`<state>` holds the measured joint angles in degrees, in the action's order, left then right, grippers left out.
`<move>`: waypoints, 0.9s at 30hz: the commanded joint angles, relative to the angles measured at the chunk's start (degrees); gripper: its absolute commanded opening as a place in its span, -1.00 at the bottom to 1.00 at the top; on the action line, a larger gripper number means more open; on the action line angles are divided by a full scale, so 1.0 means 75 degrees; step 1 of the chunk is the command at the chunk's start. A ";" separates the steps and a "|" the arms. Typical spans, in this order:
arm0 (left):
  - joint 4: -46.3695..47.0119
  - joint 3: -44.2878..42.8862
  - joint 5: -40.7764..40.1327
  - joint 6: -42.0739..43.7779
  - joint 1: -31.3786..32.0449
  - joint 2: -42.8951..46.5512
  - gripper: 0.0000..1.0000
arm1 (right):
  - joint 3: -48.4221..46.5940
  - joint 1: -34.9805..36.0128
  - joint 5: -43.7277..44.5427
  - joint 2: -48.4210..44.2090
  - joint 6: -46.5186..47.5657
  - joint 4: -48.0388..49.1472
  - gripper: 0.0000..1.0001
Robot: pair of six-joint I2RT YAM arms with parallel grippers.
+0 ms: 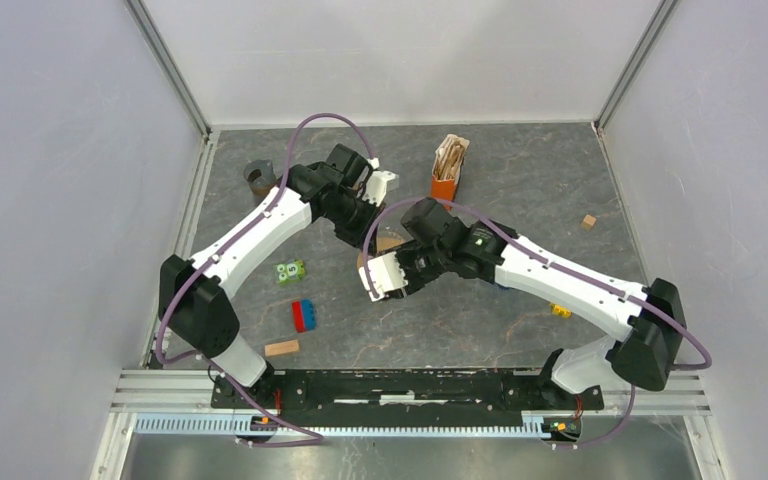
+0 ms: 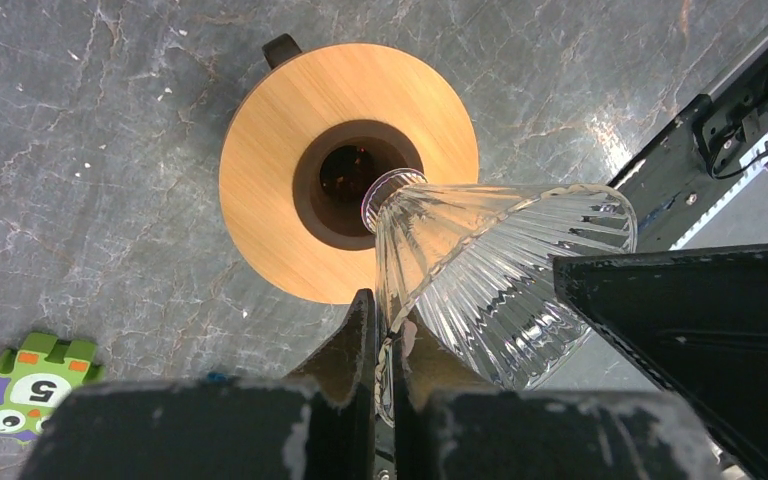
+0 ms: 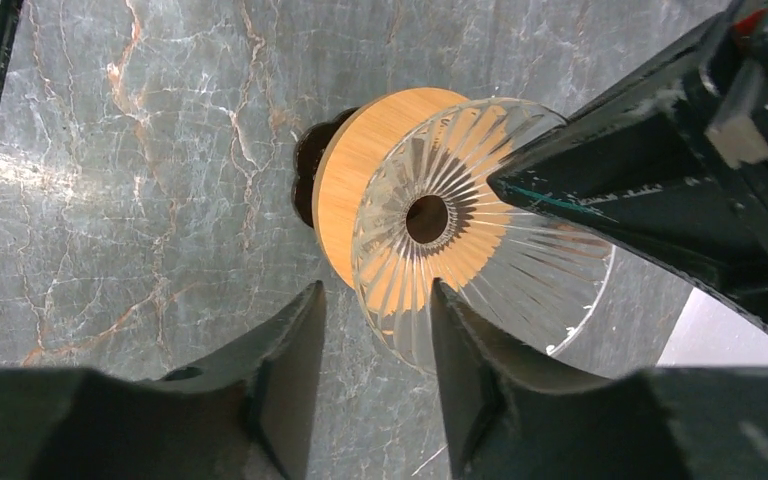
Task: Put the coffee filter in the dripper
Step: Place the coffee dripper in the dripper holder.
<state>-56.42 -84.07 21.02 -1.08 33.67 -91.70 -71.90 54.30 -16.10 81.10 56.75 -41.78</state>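
Observation:
The dripper (image 2: 490,270) is a clear ribbed glass cone, tilted, its narrow end pointing at the hole of a round wooden base (image 2: 290,130). My left gripper (image 2: 385,310) is shut on the cone's rim. In the right wrist view the cone (image 3: 520,270) appears from its wide end, with the base (image 3: 360,170) behind it. My right gripper (image 3: 375,290) is open with the near rim between its fingers; there is a gap to the left finger. The brown paper coffee filters (image 1: 450,155) stand in an orange holder (image 1: 443,188) at the back, apart from both grippers.
A dark mug (image 1: 258,178) sits at the back left. A green number tile (image 1: 290,272), red and blue blocks (image 1: 304,315) and a wooden block (image 1: 282,348) lie front left. A small wooden cube (image 1: 588,222) and a yellow piece (image 1: 561,310) lie on the right.

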 commanded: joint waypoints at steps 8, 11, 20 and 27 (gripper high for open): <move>-0.0096 -0.0311 0.0046 -0.0149 -0.0070 0.0034 -0.95 | -0.0258 0.0457 0.0826 0.0516 0.0468 0.0074 -0.53; -0.0088 -0.0298 0.0057 -0.0152 -0.0083 0.0033 -0.95 | -0.0190 0.0473 0.0800 0.0516 0.0462 0.0165 -0.72; -0.0100 -0.0564 -0.0037 -0.0140 -0.0155 -0.0163 -0.95 | 0.0047 0.0470 0.0906 0.0510 0.0499 0.0492 -0.96; -0.0101 -0.0871 -0.0042 -0.0099 -0.0177 -0.0479 -0.95 | 0.0028 0.0471 0.1076 0.0570 0.0581 0.0603 -1.00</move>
<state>-59.09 -86.76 20.91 -0.86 32.80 -94.30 -71.77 58.19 -9.54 84.51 63.07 -39.70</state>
